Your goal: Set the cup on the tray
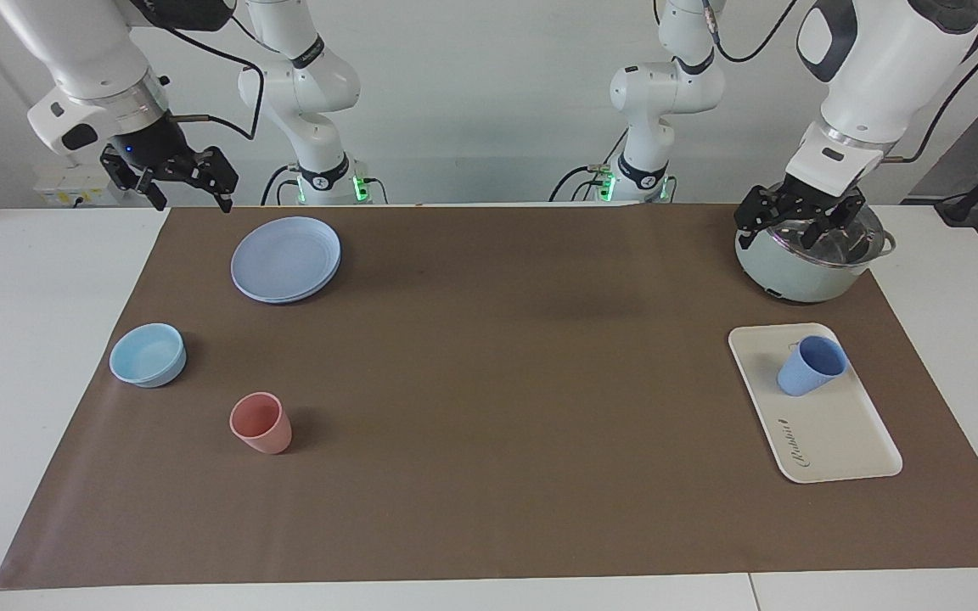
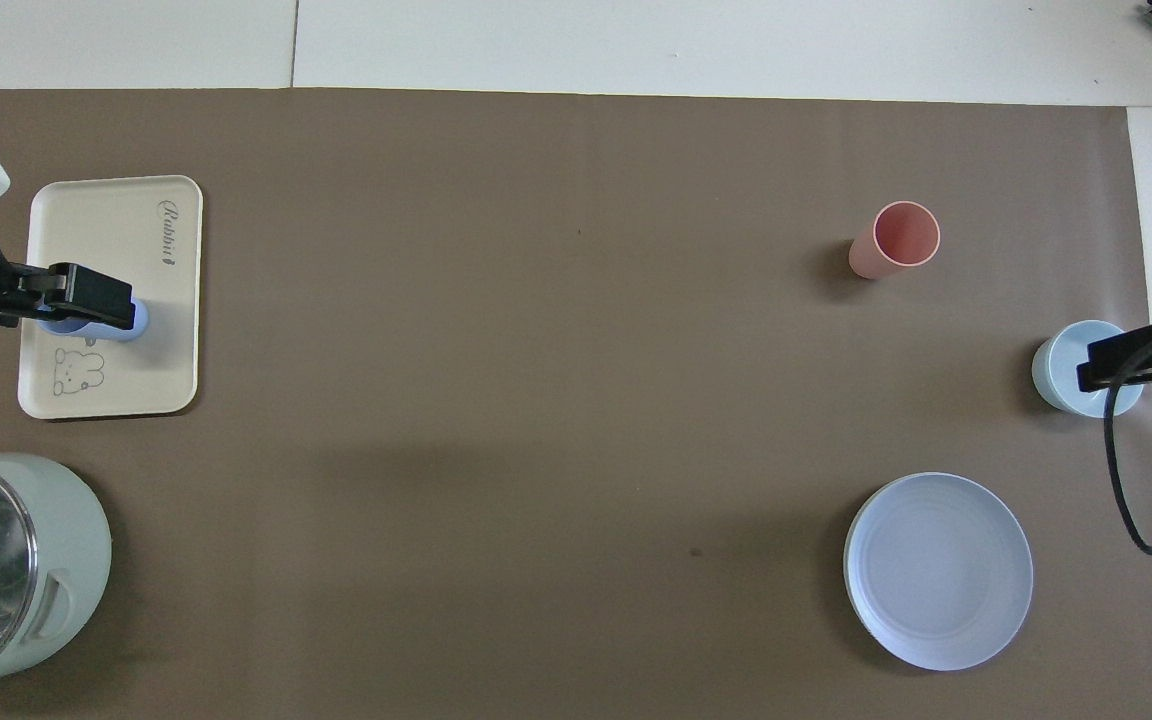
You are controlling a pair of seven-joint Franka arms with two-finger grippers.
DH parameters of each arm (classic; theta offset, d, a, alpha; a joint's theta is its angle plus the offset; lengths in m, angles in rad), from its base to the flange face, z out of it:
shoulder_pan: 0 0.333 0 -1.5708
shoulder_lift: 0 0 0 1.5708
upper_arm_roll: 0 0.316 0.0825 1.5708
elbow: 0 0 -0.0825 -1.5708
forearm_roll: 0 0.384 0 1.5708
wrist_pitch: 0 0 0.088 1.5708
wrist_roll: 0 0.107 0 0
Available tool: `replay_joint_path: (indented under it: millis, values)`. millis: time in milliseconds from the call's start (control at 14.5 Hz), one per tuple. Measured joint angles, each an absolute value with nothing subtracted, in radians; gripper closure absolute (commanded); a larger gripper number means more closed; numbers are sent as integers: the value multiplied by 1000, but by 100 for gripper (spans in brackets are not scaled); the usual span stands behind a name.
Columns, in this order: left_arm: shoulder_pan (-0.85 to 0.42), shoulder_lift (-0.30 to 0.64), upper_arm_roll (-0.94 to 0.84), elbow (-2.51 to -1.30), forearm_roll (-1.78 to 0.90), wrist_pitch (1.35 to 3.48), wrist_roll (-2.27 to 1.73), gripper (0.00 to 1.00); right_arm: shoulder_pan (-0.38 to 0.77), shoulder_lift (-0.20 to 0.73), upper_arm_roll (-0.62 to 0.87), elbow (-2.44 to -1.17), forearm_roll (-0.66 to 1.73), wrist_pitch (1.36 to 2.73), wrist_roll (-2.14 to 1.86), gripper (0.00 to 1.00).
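Cup (image 1: 811,365) stood upright on the tray (image 1: 845,441), mouth up, toward the tray's end nearer the robots and clear of the cursive lettering. Nothing touched it. Judged from this, the placing looked done; what remained was at most clearing the arm away.

Left end effector (image 1: 799,227) hung raised over the tray, fingers spread and empty. The cup lay below it. In the overhead view this end effector (image 2: 86,297) overlapped the cup, but the facing view showed it well above and apart. The cup's long axis ran vertical, so any renewed grasp would come from above or the side; the left arm was plainly the nearer one.

Right end effector (image 1: 173,176) waited in the air over the mat's edge at the right arm's end of the desk, near the plate (image 1: 285,258), fingers also apart and holding nothing.

Materials and shapes:
- Cup: matte periwinkle-blue, tapered, no handle; likely light plastic, easy to tip.
- Tray: flat, cream, rectangular, rounded corners, low rim.
- Pot: pale green body, shiny lid.
- Plate: round, blue, shallow.
- Bowl (image 1: 148,355) light blue; pink cup (image 1: 261,423) tapered like the blue one.
- Mat (image 1: 489,382): brown, smooth, covering most of the white desk (image 1: 30,339).
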State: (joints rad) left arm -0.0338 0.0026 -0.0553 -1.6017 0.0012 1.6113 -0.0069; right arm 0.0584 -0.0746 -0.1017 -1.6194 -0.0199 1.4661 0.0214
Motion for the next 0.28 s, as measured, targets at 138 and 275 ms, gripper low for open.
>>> replay_joint_path:
  millis: [138,275]
  values:
    - [-34,0,-52,-1602,1,1611,-7,0,59,-75,-102,-1626,-20,1498,21,0]
    - [-34,-1,-52,-1602,1,1611,-7,0,60,-75,-102,-1639,-20,1527,21,0]
